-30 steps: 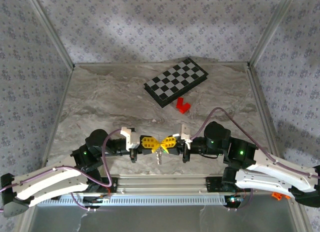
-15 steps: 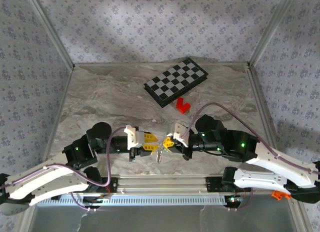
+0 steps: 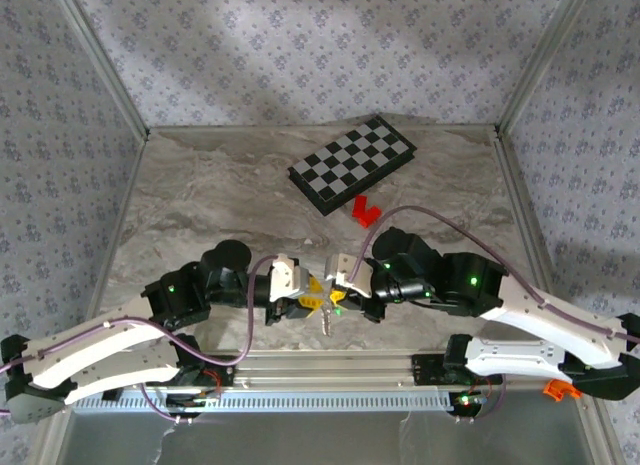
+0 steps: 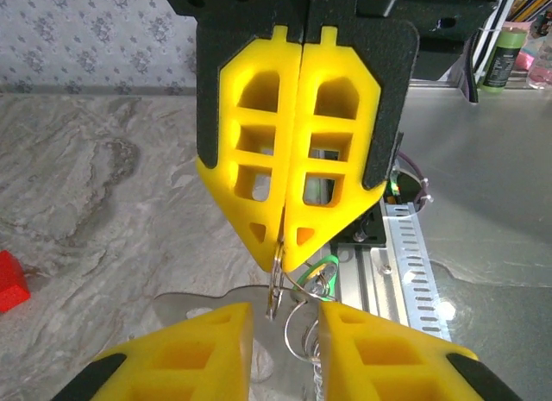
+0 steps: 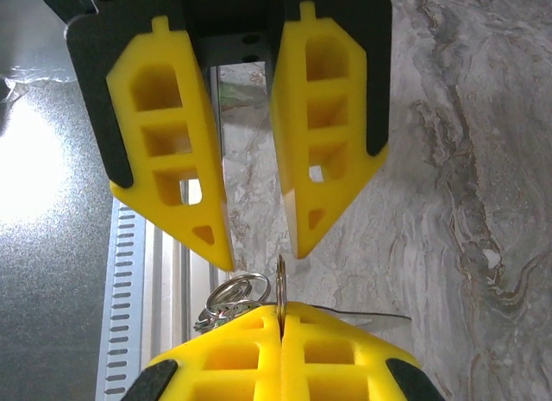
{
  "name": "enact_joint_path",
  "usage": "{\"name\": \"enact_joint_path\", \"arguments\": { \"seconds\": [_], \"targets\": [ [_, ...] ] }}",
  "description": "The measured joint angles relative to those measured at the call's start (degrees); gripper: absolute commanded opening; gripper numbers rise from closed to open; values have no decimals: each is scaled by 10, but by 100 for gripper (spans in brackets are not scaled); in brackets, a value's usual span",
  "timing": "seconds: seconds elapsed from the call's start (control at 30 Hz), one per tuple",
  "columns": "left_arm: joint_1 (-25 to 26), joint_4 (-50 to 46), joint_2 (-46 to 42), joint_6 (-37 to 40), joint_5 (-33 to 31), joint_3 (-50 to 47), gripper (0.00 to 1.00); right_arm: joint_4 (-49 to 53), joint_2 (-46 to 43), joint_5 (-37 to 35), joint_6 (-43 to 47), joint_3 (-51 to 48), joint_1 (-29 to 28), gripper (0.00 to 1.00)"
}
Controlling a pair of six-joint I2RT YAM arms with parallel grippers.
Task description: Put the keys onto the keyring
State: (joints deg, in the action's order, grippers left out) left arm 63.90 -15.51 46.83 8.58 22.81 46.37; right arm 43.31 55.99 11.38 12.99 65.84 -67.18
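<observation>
My right gripper (image 5: 281, 308) is shut on the edge of the keyring (image 5: 279, 276), a thin flat metal ring held upright above the table's near edge. Smaller silvery rings (image 5: 235, 293) hang beside it. The keys (image 4: 326, 267), a green-headed piece, dangle just behind the ring (image 4: 276, 280). My left gripper (image 4: 280, 319) faces the right gripper (image 4: 283, 241) tip to tip. Its jaws are open and the ring's edge sits in the gap, touching neither pad. From above, both grippers (image 3: 308, 297) (image 3: 335, 290) meet near the front centre, with the keys (image 3: 327, 323) hanging below.
A checkered board (image 3: 352, 163) lies at the back of the marble table, with a red block (image 3: 366, 212) in front of it. A slotted metal rail (image 3: 330, 365) runs along the near edge, under the hanging rings. Patterned walls close off three sides.
My left gripper has opened from shut. Both arms have shifted: the left pushed right, the right swung left, and the meeting point sits slightly nearer the rail.
</observation>
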Motion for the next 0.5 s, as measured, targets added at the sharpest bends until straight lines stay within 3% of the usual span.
{"name": "enact_joint_path", "arguments": {
  "seconds": [0.5],
  "targets": [
    [0, 3, -3, 4, 5, 0, 5, -9, 18, 15, 0, 0, -7, 0]
  ]
}}
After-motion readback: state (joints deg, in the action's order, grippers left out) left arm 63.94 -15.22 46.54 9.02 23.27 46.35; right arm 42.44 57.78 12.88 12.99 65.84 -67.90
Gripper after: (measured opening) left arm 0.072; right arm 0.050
